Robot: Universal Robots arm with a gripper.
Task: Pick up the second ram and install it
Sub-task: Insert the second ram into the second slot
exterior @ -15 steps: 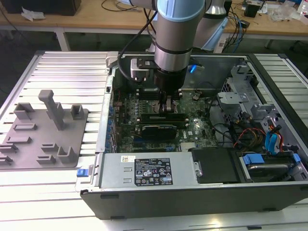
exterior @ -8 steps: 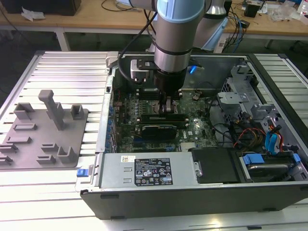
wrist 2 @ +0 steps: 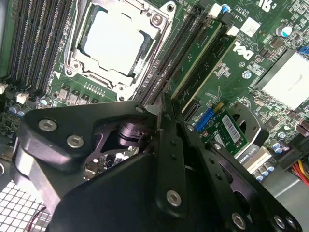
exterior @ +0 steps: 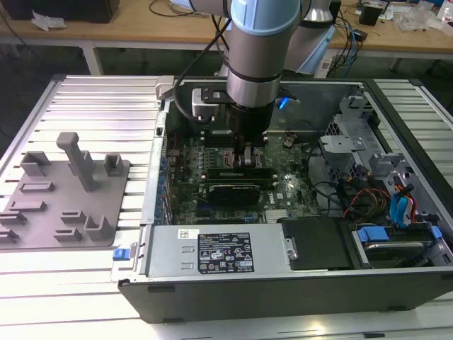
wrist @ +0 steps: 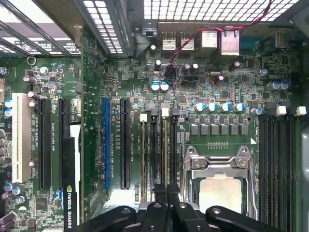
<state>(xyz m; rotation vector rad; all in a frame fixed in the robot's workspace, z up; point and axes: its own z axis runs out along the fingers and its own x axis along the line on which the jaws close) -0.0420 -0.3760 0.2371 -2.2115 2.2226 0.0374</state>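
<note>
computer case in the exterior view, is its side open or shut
Open. The computer case has no side panel on; the motherboard, power supply and cables lie exposed, and the gripper reaches inside.

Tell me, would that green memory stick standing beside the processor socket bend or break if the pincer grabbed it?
The stick is probably stiff: it is a flat circuit board standing straight, with no sag. It looks thin and narrow, so likely light for its length. It is bare board with no casing, so probably fragile if squeezed hard.
</note>
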